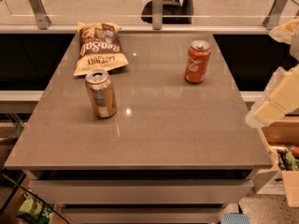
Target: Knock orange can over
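Observation:
The orange can (100,94) stands upright on the left half of the grey table (177,134). It is bronze-orange with a silver top and a whitish label panel. My gripper (276,101) shows only as a pale blurred shape at the right edge of the view, beyond the table's right side. It is far from the orange can and touches nothing on the table.
A red Coca-Cola can (196,62) stands upright at the back right of the table. A brown chip bag (97,47) lies flat at the back left, just behind the orange can. A glass rail with metal posts (158,8) runs behind the table. Cardboard boxes (285,171) sit on the floor at right.

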Action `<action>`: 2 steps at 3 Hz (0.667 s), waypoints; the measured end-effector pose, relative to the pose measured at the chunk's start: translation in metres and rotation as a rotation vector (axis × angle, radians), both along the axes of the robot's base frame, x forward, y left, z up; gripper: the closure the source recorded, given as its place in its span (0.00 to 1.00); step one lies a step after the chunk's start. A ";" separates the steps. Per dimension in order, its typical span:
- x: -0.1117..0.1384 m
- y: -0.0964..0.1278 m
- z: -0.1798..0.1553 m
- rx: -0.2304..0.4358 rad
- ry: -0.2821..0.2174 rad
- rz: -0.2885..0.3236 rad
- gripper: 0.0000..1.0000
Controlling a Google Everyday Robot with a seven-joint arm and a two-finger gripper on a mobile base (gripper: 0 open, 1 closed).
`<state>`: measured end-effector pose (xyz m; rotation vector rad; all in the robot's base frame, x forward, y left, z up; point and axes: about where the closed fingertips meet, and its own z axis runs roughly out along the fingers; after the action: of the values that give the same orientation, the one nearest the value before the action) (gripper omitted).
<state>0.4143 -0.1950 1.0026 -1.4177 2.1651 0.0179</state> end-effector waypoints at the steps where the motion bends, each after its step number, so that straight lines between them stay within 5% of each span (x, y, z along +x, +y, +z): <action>1: -0.003 0.019 0.003 0.113 -0.075 0.025 0.00; 2: 0.009 0.045 -0.002 0.227 -0.151 0.091 0.00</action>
<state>0.4233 -0.1497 1.0008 -1.3407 1.9086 0.1791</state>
